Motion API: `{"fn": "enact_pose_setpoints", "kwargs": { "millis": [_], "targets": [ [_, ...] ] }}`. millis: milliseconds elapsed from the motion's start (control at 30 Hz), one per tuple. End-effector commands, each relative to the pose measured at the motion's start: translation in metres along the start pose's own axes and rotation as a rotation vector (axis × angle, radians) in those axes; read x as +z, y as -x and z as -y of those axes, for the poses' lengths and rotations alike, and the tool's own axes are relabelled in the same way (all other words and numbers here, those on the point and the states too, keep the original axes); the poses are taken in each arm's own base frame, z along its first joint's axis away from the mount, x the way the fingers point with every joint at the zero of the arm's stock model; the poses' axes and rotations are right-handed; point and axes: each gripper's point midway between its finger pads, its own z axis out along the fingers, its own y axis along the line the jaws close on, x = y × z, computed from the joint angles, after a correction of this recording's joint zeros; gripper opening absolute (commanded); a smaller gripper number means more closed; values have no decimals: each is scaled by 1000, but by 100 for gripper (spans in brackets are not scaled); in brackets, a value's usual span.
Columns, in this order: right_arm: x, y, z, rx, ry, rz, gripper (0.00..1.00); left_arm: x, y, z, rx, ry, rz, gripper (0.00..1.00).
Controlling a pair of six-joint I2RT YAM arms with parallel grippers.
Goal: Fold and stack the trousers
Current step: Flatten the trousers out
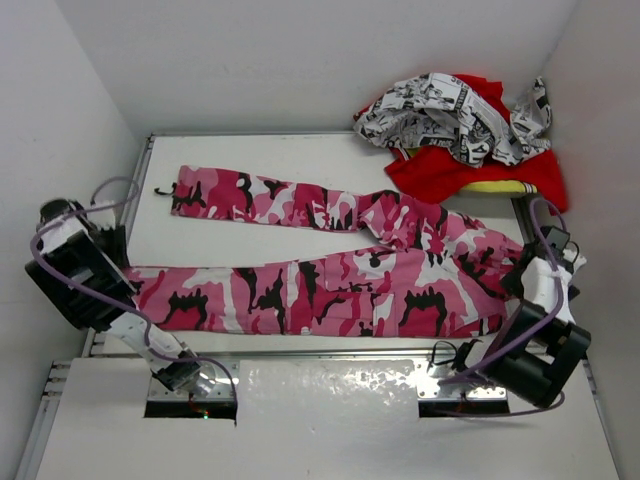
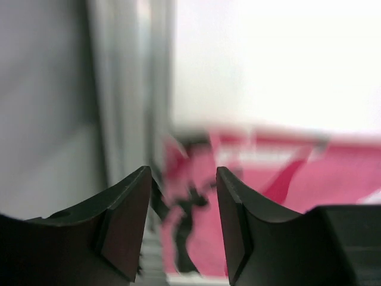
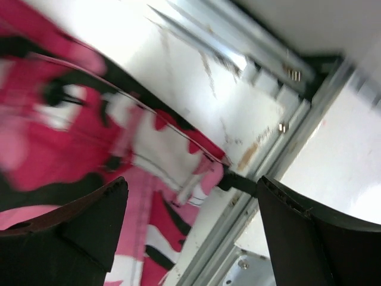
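The pink camouflage trousers (image 1: 330, 290) lie spread flat on the white table, both legs pointing left and the waist at the right. My left gripper (image 1: 118, 252) is open just past the cuff of the near leg. In the left wrist view (image 2: 181, 220) the cuff (image 2: 196, 238) shows blurred between the open fingers, not gripped. My right gripper (image 1: 517, 278) is open at the waist's right end. In the right wrist view (image 3: 191, 196) the waist corner (image 3: 149, 161) with a black tab lies between the spread fingers.
A black-and-white printed cloth (image 1: 450, 115) lies heaped on a red cloth (image 1: 470, 170) with a yellow band at the back right corner. A metal rail (image 1: 330, 352) runs along the table's near edge. White walls close in on the left, right and back.
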Motion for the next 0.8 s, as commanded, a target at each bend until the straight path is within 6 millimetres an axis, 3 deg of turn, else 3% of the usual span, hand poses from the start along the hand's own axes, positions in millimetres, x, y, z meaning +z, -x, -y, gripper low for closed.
{"fn": "enact_pose_setpoints", "kwargs": {
  "millis": [0, 33, 100, 167, 267, 300, 333, 533, 667, 767],
  "targets": [
    [-30, 42, -2, -48, 9, 154, 84, -34, 99, 11, 23, -14, 242, 46],
    [-39, 49, -5, -46, 26, 191, 84, -35, 127, 29, 74, -40, 272, 47],
    [-52, 61, -11, -34, 64, 243, 83, -22, 158, 54, 79, -97, 282, 48],
    [-62, 71, -21, -28, 128, 279, 83, -7, 171, 64, 1, -128, 263, 54],
    [-74, 83, -36, -41, 217, 327, 82, 33, 191, 78, -47, -169, 193, 63],
    [-76, 84, -39, -47, 234, 330, 82, 41, 192, 83, -43, -168, 176, 72],
    [-78, 88, -43, -52, 249, 333, 82, 48, 193, 88, -35, -160, 162, 75],
    [-78, 97, -65, -81, 305, 309, 81, 97, 189, 105, -29, -120, 89, 79],
    [-80, 104, -81, -103, 353, 306, 81, 121, 177, 114, -62, -150, 47, 77],
    [-76, 102, -100, -122, 407, 269, 81, 125, 167, 123, -77, -195, 21, 67]
  ]
}}
